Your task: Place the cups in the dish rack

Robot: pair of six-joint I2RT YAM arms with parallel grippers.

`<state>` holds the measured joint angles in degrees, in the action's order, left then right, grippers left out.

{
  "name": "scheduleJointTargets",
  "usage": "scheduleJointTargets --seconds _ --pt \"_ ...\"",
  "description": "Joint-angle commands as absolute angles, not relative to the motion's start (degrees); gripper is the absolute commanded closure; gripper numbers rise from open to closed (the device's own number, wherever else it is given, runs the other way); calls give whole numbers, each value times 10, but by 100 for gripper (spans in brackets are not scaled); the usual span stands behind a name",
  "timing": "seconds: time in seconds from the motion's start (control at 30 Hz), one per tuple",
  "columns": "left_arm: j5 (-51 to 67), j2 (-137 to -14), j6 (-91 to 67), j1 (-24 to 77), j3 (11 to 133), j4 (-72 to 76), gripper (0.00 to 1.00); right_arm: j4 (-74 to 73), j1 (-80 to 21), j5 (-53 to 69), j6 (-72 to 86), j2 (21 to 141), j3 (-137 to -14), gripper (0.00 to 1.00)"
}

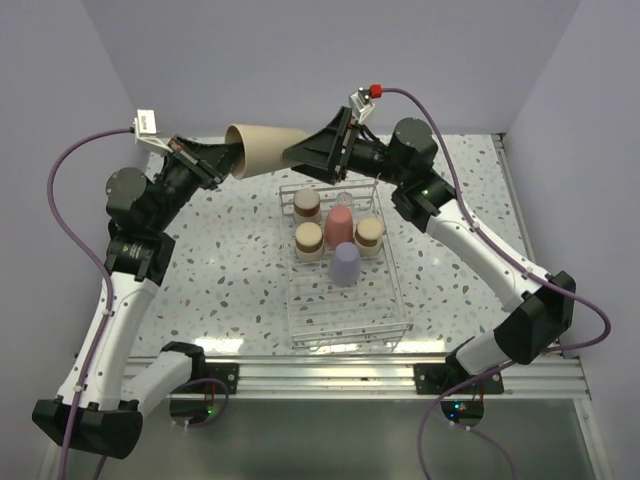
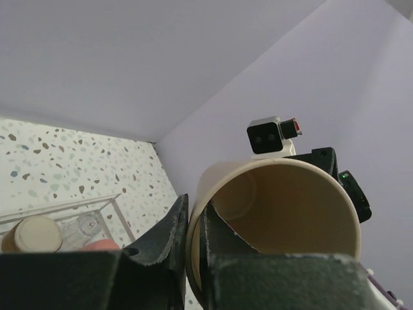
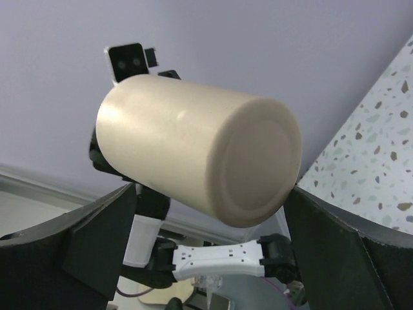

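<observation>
A beige cup (image 1: 265,150) hangs on its side in the air over the back of the table. My left gripper (image 1: 236,160) is shut on its rim, one finger inside and one outside (image 2: 193,216). The cup's closed base (image 3: 255,171) sits between the wide-open fingers of my right gripper (image 3: 211,194), which faces it from the right (image 1: 298,157). Below, the dish rack (image 1: 350,320) holds three upturned brown-grey cups (image 1: 307,204) (image 1: 309,240) (image 1: 370,235), a coral-red cup (image 1: 339,225), a lavender cup (image 1: 345,263) and a tiny clear cup (image 1: 347,200).
The speckled table (image 1: 230,270) stretches left of the rack. Lavender walls close in behind and at both sides. An aluminium rail (image 1: 330,375) with both arm bases runs along the near edge. The rack's near half holds no cups.
</observation>
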<state>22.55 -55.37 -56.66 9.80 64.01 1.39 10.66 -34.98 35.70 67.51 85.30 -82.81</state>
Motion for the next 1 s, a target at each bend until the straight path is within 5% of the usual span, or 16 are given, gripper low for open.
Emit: scheduleJointTargets --seconds 0.0,0.43,0.97 --pt "241 -533 -634 97 606 101 100 193 -352 368 726 862 -883 2" --pt "237 -497 -724 91 464 260 100 194 -355 372 766 863 -934 2" --pt "230 -517 -693 91 474 219 100 153 -406 374 727 860 -941 2"
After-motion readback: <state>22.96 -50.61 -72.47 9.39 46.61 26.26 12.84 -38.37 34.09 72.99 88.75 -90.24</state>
